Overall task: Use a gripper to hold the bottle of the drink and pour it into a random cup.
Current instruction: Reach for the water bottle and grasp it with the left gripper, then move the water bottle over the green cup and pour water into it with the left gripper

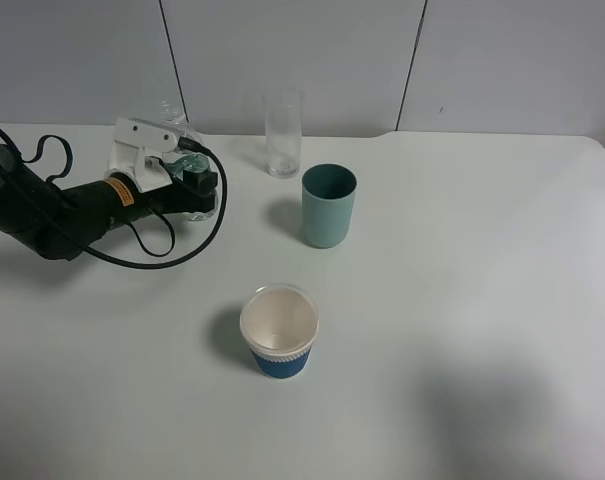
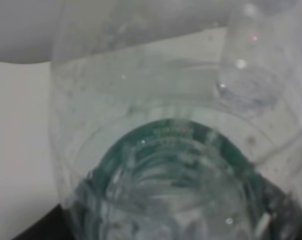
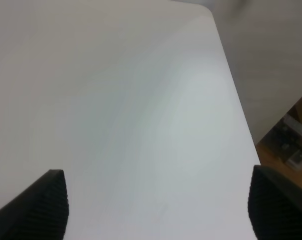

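Left gripper point(image 1: 200, 183): closed on the bottle point(image 1: 176, 113) at its green label.
Bottle: held at the table's point(image 1: 462, 300) rear left, left of the glass point(image 1: 282, 135); the left wrist view is filled by its clear wall.
Cup point(image 1: 328, 205): teal, upright, right of the bottle and apart from it, just in front of the glass.
Paper cup point(image 1: 279, 330): set nearer the front, apart from the others.
Right gripper point(image 3: 160, 205): fingers spread wide over the table.

The left arm point(image 1: 52, 212) lay stretched from the nine o'clock edge toward three o'clock, the left gripper point(image 1: 200, 182) clamped tight. The right gripper point(image 3: 158, 207) hung with jaws spread wide.
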Controlling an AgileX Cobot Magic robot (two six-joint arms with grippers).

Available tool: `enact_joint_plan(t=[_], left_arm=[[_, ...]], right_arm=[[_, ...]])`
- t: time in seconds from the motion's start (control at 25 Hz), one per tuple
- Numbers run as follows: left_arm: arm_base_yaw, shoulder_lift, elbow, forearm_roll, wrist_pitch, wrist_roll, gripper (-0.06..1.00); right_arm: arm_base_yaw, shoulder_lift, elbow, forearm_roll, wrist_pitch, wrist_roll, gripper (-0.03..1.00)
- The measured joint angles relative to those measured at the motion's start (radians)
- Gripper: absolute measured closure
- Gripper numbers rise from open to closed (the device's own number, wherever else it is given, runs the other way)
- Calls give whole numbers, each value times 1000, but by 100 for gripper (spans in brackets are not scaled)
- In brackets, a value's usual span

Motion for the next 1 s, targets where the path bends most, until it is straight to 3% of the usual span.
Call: enact_joint_plan(t=[0.32, 0.84, 1.0], left_arm=[[0, -12, 0, 4, 18, -6, 42], [-1, -210, 3, 14, 284, 25, 42], [-28, -285, 4, -34, 378, 44, 42]], right_arm=[[0, 0, 0, 0, 0, 0, 23], [0, 0, 0, 0, 0, 0, 23], [0, 0, 0, 0, 0, 0, 23]])
